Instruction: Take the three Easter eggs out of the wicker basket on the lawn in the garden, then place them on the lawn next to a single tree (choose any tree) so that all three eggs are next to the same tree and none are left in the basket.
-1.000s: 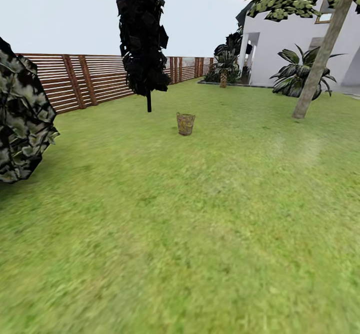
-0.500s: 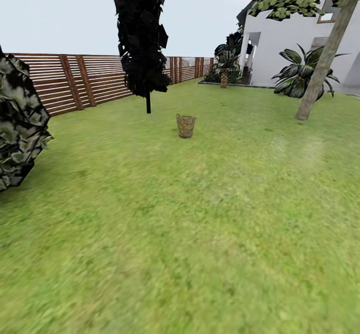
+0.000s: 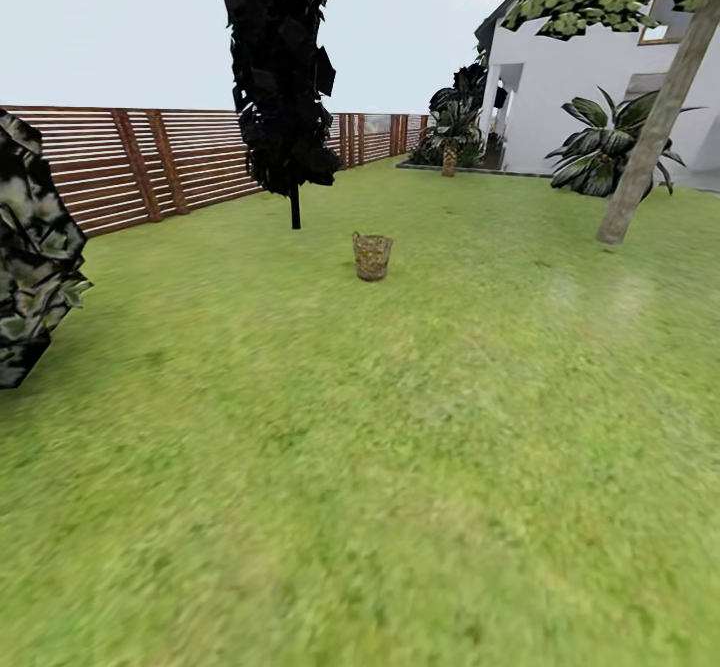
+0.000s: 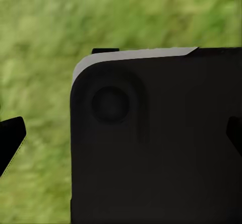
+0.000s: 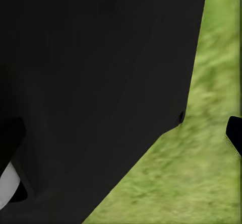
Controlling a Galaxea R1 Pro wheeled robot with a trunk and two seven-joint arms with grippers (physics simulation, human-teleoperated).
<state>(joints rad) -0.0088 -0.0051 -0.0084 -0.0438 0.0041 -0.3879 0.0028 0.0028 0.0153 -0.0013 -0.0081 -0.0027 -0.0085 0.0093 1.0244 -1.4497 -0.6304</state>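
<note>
The basket is standing upright near the conifer; its eggs, probably smooth and light, want cradling. Finger states: cannot tell.

The wicker basket stands on the lawn, conifer behind-left, tree far right, fence behind.
</note>
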